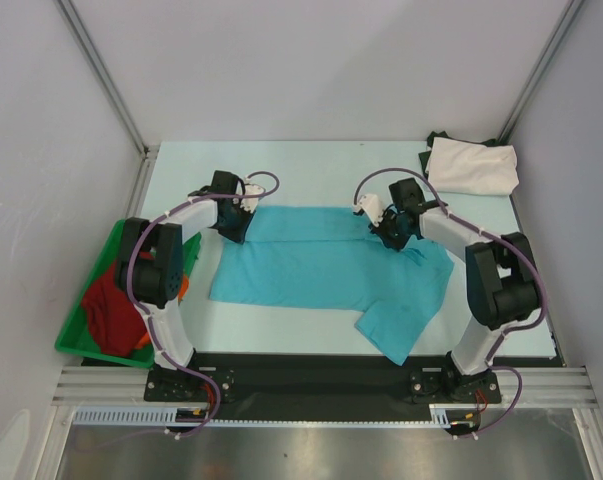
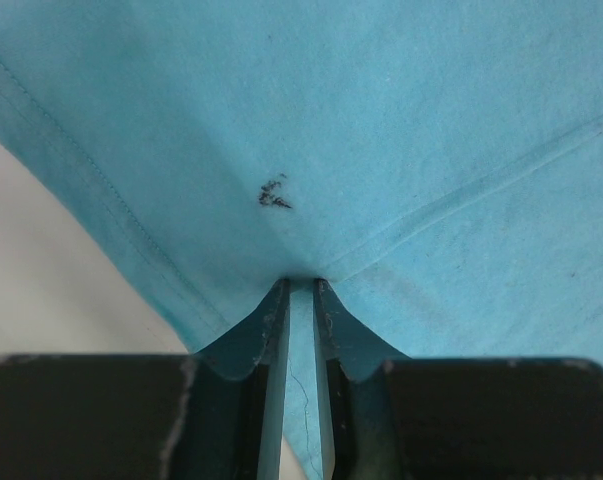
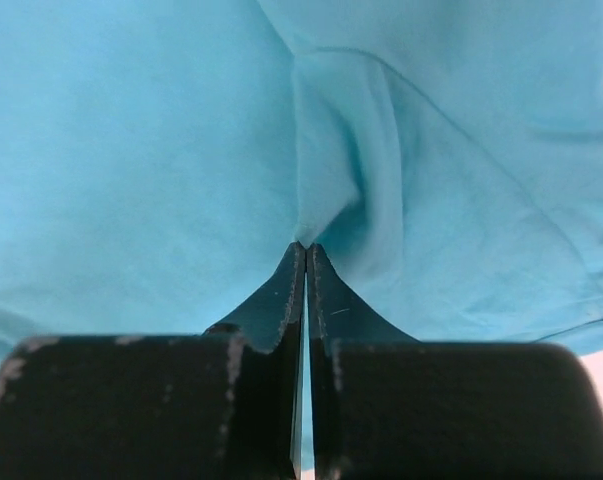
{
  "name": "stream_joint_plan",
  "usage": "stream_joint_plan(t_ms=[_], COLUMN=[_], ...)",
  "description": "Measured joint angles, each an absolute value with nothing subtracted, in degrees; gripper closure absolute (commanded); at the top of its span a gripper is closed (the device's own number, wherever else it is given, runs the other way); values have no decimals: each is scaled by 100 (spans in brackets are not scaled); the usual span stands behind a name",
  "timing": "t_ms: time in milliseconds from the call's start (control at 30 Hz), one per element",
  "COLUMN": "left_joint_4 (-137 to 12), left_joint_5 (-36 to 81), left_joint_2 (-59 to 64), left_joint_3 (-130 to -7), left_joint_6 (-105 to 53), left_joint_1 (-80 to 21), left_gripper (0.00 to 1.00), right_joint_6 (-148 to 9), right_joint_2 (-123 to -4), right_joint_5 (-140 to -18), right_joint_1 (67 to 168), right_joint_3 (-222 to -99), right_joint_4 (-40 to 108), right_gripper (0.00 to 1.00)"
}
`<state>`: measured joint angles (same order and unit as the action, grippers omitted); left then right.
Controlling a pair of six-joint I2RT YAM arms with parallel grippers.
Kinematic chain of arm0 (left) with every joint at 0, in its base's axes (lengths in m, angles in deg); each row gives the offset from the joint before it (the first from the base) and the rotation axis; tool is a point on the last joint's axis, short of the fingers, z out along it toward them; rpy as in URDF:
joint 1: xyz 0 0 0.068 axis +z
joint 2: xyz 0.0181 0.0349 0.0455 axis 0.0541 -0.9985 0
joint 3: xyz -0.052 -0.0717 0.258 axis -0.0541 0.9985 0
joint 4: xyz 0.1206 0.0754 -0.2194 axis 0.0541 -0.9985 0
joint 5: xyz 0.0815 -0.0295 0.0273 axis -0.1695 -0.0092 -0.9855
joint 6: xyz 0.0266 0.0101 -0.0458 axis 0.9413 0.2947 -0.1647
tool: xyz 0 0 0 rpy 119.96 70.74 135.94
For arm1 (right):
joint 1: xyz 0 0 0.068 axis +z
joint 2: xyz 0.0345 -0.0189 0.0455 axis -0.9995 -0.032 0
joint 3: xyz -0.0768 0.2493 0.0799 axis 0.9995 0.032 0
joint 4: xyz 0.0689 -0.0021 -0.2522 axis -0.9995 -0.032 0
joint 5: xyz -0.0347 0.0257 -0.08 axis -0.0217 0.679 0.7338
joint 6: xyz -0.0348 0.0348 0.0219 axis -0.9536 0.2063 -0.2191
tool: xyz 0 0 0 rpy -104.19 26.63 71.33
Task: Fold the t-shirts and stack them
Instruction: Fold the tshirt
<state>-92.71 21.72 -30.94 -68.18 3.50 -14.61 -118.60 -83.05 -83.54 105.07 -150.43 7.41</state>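
The turquoise t-shirt (image 1: 321, 268) lies spread across the middle of the table, its far edge folded over and one sleeve hanging toward the near right. My left gripper (image 1: 237, 228) is shut on its far left edge; in the left wrist view a fold of turquoise cloth (image 2: 361, 150) is pinched at the left gripper's tips (image 2: 301, 283), near a small dark mark (image 2: 273, 193). My right gripper (image 1: 389, 232) is shut on the far right part; in the right wrist view the right gripper's tips (image 3: 304, 246) pinch a ridge of cloth (image 3: 331, 150). A cream-white shirt (image 1: 471, 165) lies folded at the far right corner.
A green bin (image 1: 77, 328) at the near left holds a dark red shirt (image 1: 111, 310) and an orange one (image 1: 184, 283). Something dark (image 1: 439, 138) shows under the cream-white shirt. Grey walls enclose the table on three sides.
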Motion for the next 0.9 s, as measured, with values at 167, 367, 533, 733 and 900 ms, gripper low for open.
stream_joint_plan(t_ms=[167,367,533,733,900], left_joint_4=[-9247,-9238,-9236,-9249,-9402], left_joint_5=[2179,2179,2177,2157,2142], left_joint_2=[-3096,-3096,-3096,-3096,-3149], left_joint_3=[-6818,-6818,-6818,-6844,-7239], left_joint_6=[339,334,334,350,354], left_joint_1=[-1461,-1461,-1461,-1461,-1434], left_gripper=[81,80,81,78,75], right_joint_6=[-11810,-11790,-11781,-11475,-10623], right_joint_2=[-7887,-7806,-7804,-7793,-7784], right_joint_5=[-8365,-8394,-8398,-8442,-8713], right_joint_1=[10813,11069,11097,11038,10271], right_joint_3=[-15026,-14862,-14823,-14934,-15463], right_joint_4=[632,489,426,310,420], right_gripper=[100,100,86,57,56])
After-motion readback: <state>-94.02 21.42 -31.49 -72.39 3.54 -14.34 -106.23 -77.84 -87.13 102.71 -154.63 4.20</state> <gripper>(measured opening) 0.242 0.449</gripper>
